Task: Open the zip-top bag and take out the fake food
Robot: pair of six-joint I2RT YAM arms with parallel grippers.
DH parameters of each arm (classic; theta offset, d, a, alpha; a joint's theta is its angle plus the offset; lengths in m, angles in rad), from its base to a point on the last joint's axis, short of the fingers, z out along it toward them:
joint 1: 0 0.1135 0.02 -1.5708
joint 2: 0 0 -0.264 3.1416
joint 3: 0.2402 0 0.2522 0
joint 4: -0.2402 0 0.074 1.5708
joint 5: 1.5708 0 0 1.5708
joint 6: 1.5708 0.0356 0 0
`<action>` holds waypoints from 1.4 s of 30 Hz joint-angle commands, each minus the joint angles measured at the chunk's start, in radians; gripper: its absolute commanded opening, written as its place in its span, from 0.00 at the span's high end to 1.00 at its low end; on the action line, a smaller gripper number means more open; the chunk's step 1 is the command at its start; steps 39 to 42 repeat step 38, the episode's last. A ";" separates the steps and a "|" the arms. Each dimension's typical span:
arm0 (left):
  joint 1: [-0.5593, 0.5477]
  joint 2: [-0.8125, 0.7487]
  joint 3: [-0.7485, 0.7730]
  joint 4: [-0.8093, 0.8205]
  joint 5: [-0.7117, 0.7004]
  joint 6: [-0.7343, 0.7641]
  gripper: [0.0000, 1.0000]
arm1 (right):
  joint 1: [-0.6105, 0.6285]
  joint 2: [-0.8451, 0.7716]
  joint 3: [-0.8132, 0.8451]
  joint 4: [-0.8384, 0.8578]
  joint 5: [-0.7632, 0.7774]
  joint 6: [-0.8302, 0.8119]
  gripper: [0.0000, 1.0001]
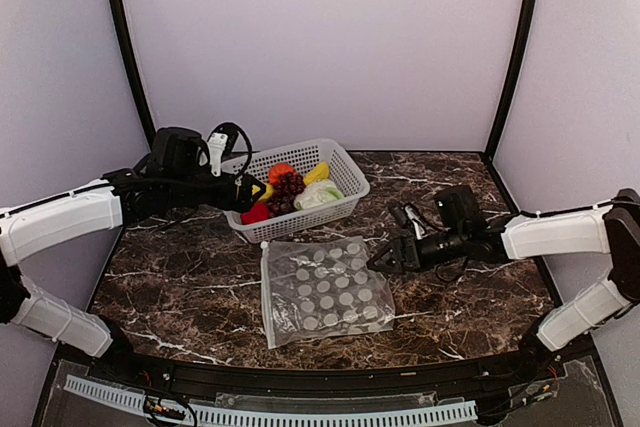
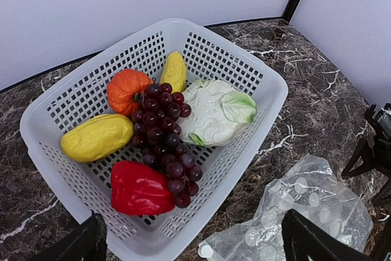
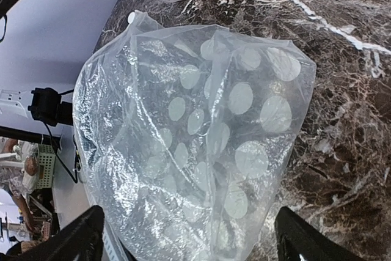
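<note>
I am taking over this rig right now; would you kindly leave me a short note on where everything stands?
The left gripper is open and empty, at the left rim of the basket.
The right gripper is open and empty, just right of the zip-top bag.
The bag lies on the table in front of the basket and looks empty.
The fake food, six pieces, sits in the basket.
Done: food out of the bag.
Left: probably only drawing both arms back.
</note>
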 commanded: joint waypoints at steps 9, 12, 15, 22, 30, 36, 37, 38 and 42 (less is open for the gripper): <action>0.006 -0.178 0.003 -0.266 -0.046 -0.168 0.01 | -0.096 -0.247 0.130 -0.227 0.090 -0.117 0.01; 0.009 -0.199 0.002 -0.297 -0.111 -0.172 0.01 | -0.147 -0.286 0.158 -0.243 0.082 -0.131 0.01; 0.032 -0.182 0.012 -0.344 -0.144 -0.185 0.01 | -0.205 -0.310 0.181 -0.260 0.083 -0.153 0.01; 0.158 -0.115 -0.032 -0.328 -0.083 -0.238 0.01 | -0.335 -0.360 0.145 -0.227 0.069 -0.154 0.01; 0.226 -0.060 -0.091 -0.248 -0.020 -0.259 0.01 | -0.479 -0.366 -0.010 -0.109 -0.045 -0.114 0.01; 0.247 -0.028 -0.127 -0.201 0.013 -0.279 0.01 | -0.503 -0.353 -0.062 -0.064 -0.067 -0.104 0.01; 0.249 -0.028 -0.133 -0.195 0.016 -0.282 0.01 | -0.503 -0.351 -0.064 -0.062 -0.068 -0.103 0.01; 0.251 -0.029 -0.136 -0.192 0.020 -0.284 0.01 | -0.503 -0.351 -0.068 -0.060 -0.069 -0.104 0.01; 0.251 -0.029 -0.136 -0.192 0.020 -0.284 0.01 | -0.503 -0.351 -0.068 -0.060 -0.069 -0.104 0.01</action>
